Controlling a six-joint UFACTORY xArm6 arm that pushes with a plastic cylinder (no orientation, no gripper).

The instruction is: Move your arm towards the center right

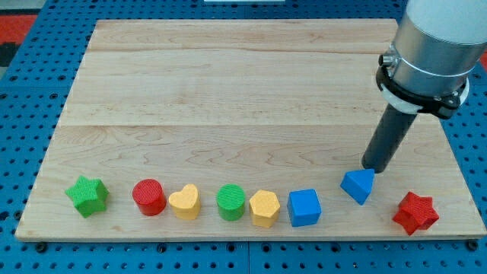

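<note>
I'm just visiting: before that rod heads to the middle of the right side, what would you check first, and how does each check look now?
1. My tip in view: ok.
2. Tip clear of the blue triangle: not ok, it sits at its top edge; contact cannot tell.
3. Red star out of the way: ok, it lies toward the view's bottom.
4. Board at centre right free of blocks: ok.
5. Row at the view's bottom, ending at the blue cube, apart from tip: ok.
</note>
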